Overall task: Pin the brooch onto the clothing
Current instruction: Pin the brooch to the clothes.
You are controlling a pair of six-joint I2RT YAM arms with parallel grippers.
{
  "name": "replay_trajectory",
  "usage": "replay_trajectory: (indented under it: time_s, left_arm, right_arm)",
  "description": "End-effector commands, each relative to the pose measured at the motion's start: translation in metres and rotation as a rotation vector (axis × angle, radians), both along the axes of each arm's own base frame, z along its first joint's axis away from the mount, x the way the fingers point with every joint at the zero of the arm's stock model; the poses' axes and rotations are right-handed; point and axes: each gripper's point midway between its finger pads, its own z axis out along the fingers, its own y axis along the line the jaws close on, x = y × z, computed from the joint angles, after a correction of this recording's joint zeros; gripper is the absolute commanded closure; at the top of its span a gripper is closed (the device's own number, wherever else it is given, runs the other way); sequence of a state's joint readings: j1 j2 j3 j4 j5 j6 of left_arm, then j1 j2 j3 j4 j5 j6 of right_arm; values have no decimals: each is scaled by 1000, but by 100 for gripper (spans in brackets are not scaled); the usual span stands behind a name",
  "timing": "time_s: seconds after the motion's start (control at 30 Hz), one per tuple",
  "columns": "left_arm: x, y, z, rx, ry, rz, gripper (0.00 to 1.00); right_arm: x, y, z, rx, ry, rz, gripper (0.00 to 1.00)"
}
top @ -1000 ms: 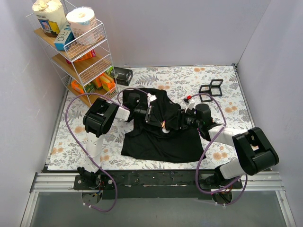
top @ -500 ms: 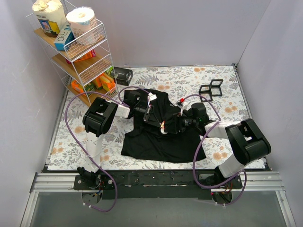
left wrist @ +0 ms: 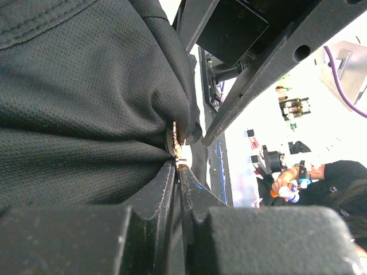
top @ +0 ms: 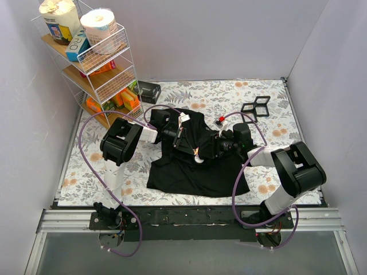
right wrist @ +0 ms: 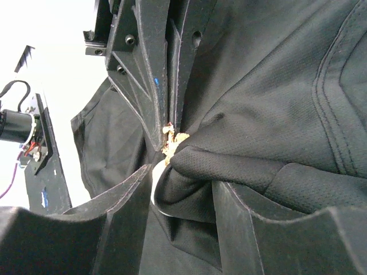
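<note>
The clothing, a black T-shirt [top: 195, 169], lies crumpled on the floral table. Both grippers meet over its middle. My left gripper [top: 184, 140] is shut on the brooch [left wrist: 179, 148], a tiny metallic piece pinched at its tips [left wrist: 178, 165] and pressed against the mesh fabric [left wrist: 86, 103]. In the right wrist view the brooch [right wrist: 172, 140] shows as a small golden-grey speck at the left fingers [right wrist: 155, 80]. My right gripper [right wrist: 182, 177] stands open around a bunched fold of the shirt [right wrist: 229, 166]. Its right finger touches the fold and the white round part of the brooch shows by its left finger.
A wire shelf [top: 94, 57] with packets and rolls stands at the back left. A black box [top: 149, 90] sits next to it. A small black frame with two square openings lies at the back right. Grey walls close in the table on three sides.
My right gripper has slid left over the shirt, closer to the left gripper, and its jaws have narrowed a little round the fold. The left gripper has stayed put, still shut on the brooch.
</note>
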State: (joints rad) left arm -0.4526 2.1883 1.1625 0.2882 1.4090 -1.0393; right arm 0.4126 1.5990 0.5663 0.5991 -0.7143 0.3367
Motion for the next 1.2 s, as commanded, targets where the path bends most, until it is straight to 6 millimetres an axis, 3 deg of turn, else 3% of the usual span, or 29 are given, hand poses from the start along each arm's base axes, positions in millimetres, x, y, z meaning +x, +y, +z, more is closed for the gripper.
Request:
replay_trajectory:
  time_s: [0.0,0.23,0.47,0.57,0.63,0.67,0.7,0.8,0.93,1.17]
  left_arm:
    - [-1,0,10,-43,-12,-43,100]
    - [-2,0,7,-39,-6,-43,100]
    - [-2,-2,4,-27,-8,-33,100]
    - [-1,-3,4,-24,-10,-25,100]
    - [0,-3,5,-22,-9,-14,92]
    - [2,-4,9,-33,-13,-9,86]
    - [-3,-2,8,-32,1,-10,73]
    - [-5,-2,12,-51,9,-7,56]
    - [-9,0,15,-71,4,-7,45]
    - [-10,-1,13,-60,3,29,44]
  right_arm:
    - [7,5,7,56,-63,-3,48]
    - [4,14,10,120,-43,23,61]
    - [5,14,7,123,-28,6,99]
    - [6,12,4,112,-23,-11,99]
    - [6,10,1,98,-19,-25,99]
    - [6,9,-1,93,-16,-31,99]
    - [5,9,-1,90,-18,-34,99]
    - [5,7,-2,85,-13,-50,99]
    - [7,3,-2,79,-16,-89,99]
    - [13,0,3,93,-13,-143,99]
